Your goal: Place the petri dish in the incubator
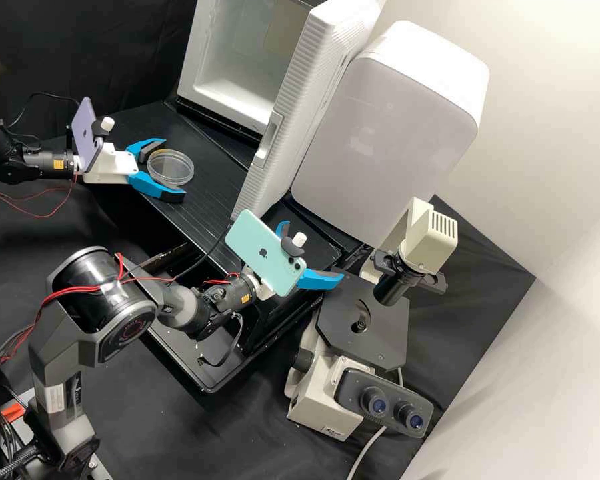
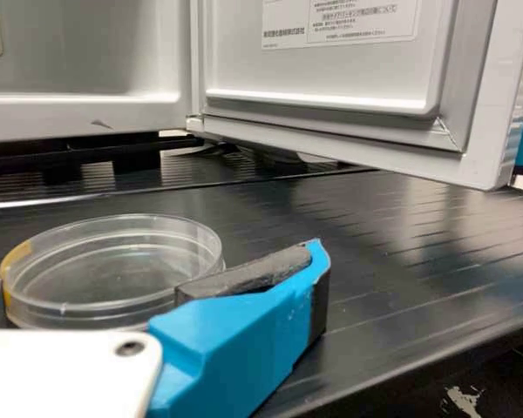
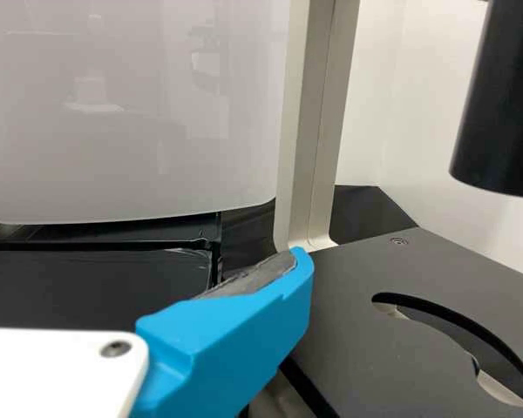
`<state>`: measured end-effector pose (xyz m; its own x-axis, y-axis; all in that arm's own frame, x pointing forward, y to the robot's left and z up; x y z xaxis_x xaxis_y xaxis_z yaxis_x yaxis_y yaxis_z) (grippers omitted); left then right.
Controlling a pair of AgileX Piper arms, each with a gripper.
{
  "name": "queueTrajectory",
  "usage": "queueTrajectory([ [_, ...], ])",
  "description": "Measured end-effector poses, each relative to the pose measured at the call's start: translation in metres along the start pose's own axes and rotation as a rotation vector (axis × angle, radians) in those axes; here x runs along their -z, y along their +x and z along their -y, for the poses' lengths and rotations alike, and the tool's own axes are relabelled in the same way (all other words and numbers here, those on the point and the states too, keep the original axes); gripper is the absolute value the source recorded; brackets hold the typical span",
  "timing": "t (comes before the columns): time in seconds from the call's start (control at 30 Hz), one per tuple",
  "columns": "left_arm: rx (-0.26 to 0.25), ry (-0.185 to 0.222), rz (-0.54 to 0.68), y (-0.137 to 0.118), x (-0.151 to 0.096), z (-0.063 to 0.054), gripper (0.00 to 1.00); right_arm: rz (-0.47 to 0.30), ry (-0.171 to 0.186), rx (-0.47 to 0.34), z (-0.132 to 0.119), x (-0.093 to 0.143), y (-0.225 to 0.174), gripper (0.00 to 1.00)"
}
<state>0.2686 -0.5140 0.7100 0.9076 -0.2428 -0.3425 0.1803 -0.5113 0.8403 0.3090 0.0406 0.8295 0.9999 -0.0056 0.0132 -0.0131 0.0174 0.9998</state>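
Note:
The clear petri dish (image 1: 171,167) lies on the black ribbed platform (image 1: 207,200) in front of the white incubator (image 1: 237,57), whose door (image 1: 300,113) stands open. My left gripper (image 1: 172,169) is open and straddles the dish, one blue finger on each side. In the left wrist view the dish (image 2: 105,266) sits just beside my finger (image 2: 244,318); I cannot tell whether they touch. My right gripper (image 1: 313,252) is open and holds nothing, hovering by the microscope stage (image 1: 360,320); its finger (image 3: 235,322) is at the stage's edge (image 3: 401,296).
A microscope (image 1: 353,393) stands at the front right, its black lens barrel (image 3: 506,96) above the stage. A large white housing (image 1: 393,120) rises behind it, next to the open door. Red wires (image 1: 40,200) trail on the dark cloth at left.

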Motion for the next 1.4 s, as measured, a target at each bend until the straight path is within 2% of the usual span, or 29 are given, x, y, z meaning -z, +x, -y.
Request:
queueTrajectory([
  [0.4,-0.014,0.0,-0.002,0.0045,0.0012,-0.0007,1.0,0.0,0.0,0.0,0.0,0.0,0.0,1.0],
  [0.43,-0.014,0.0,-0.002,0.0045,0.0012,-0.0007,0.0,0.0,0.0,0.0,0.0,0.0,0.0,1.0],
  [1.4,-0.03,-0.002,-0.003,0.0059,0.0025,0.0017,0.0,0.0,0.0,0.0,0.0,0.0,0.0,1.0],
])
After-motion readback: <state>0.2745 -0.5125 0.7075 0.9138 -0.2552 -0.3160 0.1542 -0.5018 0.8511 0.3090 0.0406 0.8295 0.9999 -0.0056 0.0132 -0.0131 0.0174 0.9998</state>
